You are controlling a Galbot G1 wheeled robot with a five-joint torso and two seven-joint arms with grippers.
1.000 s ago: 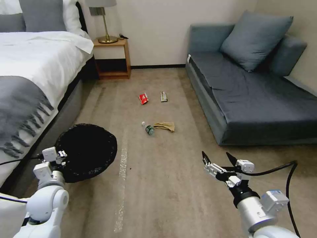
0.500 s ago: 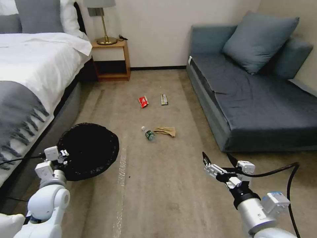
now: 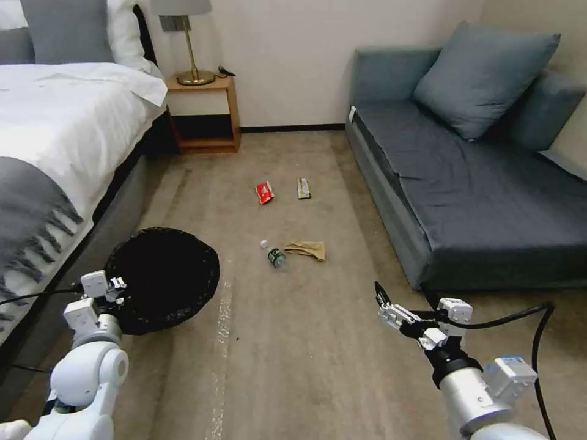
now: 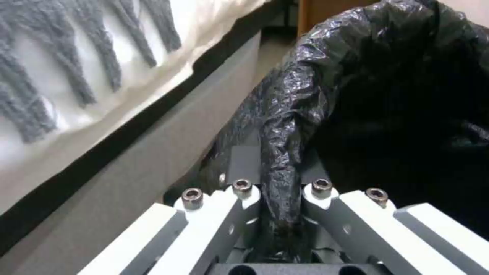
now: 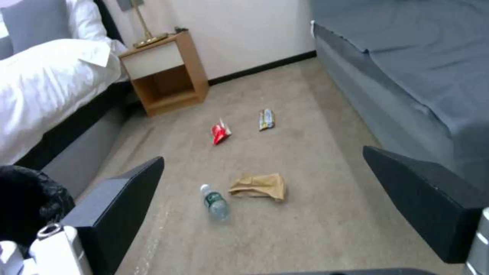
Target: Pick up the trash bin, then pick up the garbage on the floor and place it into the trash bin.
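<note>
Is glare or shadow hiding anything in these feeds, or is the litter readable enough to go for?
Head view: even light, bottle and brown paper read clearly; inside of the bin is flat black. Left wrist view: glints on the bag where the left gripper pinches it. Right wrist view: the right gripper fingers are dark shapes framing the litter.

Soft, even room light is falling across the carpet (image 3: 293,342), bright without glare; faint shadows are gathering under the sofa (image 3: 465,201) at three o'clock and beside the bed (image 3: 55,134) at nine; the black bin liner (image 4: 305,99) is catching small glints; the right wrist view is looking slightly soft.
</note>
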